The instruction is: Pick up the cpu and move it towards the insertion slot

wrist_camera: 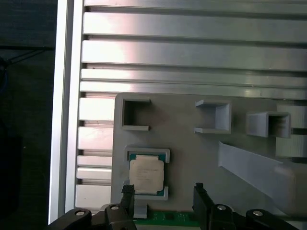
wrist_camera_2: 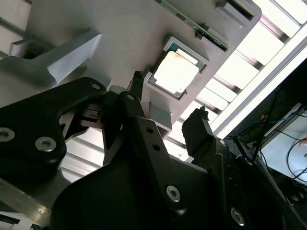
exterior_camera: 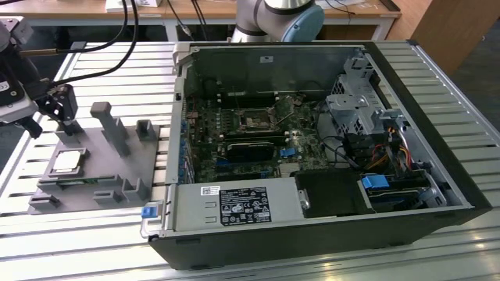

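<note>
Hovering over the grey fixture [wrist_camera: 192,158] with the tool [wrist_camera: 162,189] spread wide and holding nothing. Spotting the cpu [wrist_camera: 147,175] lying flat in its square recess, near the worktop [exterior_camera: 102,70] edge on the exterior view's left. Well apart from the insertion slot [exterior_camera: 256,121] inside the open computer case [exterior_camera: 273,246].

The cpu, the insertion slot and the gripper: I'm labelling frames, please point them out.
cpu [wrist_camera: 146,175], first wrist view, pale top's centre.
insertion slot [exterior_camera: 256,121], exterior view, its dark centre.
gripper [wrist_camera: 162,188], first wrist view, midway between its fingers.
</note>
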### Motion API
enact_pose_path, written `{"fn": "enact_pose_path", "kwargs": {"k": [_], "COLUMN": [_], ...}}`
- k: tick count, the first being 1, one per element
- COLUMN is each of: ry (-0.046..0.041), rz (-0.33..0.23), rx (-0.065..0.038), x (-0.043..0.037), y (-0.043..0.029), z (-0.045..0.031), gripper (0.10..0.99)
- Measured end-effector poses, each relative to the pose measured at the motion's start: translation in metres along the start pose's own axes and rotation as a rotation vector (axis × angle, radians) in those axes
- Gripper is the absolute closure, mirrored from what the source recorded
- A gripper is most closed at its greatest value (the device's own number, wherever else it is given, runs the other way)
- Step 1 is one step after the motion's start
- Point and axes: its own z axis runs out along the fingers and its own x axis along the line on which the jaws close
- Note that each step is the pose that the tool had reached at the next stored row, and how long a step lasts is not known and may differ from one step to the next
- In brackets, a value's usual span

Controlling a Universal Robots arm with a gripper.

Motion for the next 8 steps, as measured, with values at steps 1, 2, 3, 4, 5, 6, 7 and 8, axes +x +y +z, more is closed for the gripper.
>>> {"fn": "enact_pose_path", "kwargs": {"k": [1, 2, 3, 4, 5, 6, 7, 8], "ry": [0.0000, 0.0000, -0.0001, -0.0002, 0.0000, 0.0000, 0.0000, 0.0000], "rz": [0.000, 0.000, 0.000, 0.000, 0.000, 0.000, 0.000, 0.000], "rx": [0.000, 0.000, 0.000, 0.000, 0.000, 0.000, 0.000, 0.000], "x": [0.0000, 0.0000, 0.0000, 0.0000, 0.0000, 0.0000, 0.0000, 0.0000], "y": [0.0000, 0.0000, 0.0000, 0.0000, -0.0001, -0.0001, -0.0001, -0.0001], "z": [0.0003, 0.0008, 0.0012, 0.0018, 0.0022, 0.0027, 0.0032, 0.0037], "gripper": [0.482, 0.482, 0.482, 0.482, 0.482, 0.482, 0.482, 0.482]}}
